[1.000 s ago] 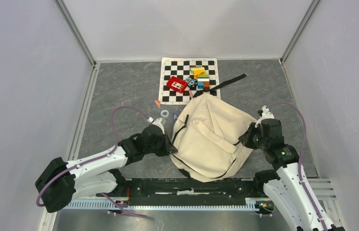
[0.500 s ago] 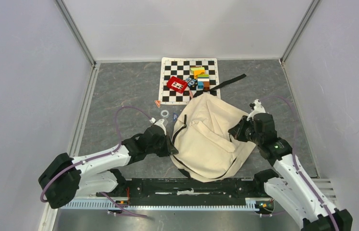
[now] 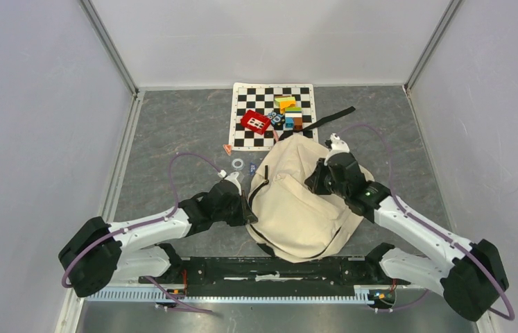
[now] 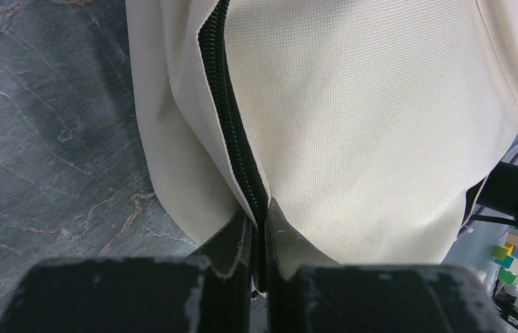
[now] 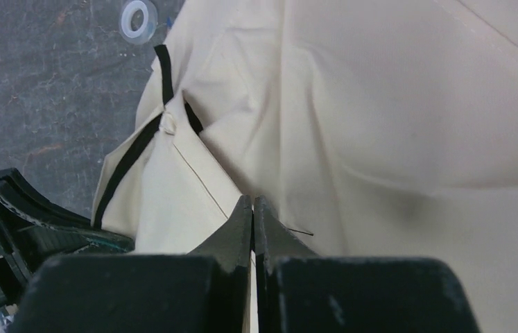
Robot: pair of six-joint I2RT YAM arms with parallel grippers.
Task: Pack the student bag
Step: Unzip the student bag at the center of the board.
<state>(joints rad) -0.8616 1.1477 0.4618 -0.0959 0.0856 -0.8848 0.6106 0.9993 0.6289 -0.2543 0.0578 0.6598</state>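
Note:
The student bag (image 3: 304, 208), a cream backpack with black zipper and trim, lies flat on the grey table in front of the arms. My left gripper (image 3: 249, 209) is at the bag's left edge and is shut on its black zipper edge (image 4: 238, 146); in the left wrist view the jaws (image 4: 261, 216) pinch the zipper seam. My right gripper (image 3: 313, 183) is moving along the front pocket's zipper seam in the bag's upper middle. In the right wrist view its jaws (image 5: 253, 202) are closed tip to tip at the cream fabric (image 5: 381, 125), with nothing seen between them.
A chessboard mat (image 3: 242, 135) lies behind the bag with a red piece (image 3: 255, 121) and coloured blocks (image 3: 289, 111) on it. A black strap (image 3: 332, 118) trails back right. A tape ring (image 3: 238, 164) and small bits lie left of the bag.
My right arm has swung left and away from me, from the bag's right edge to its upper middle. The left gripper has stayed on the zipper edge.

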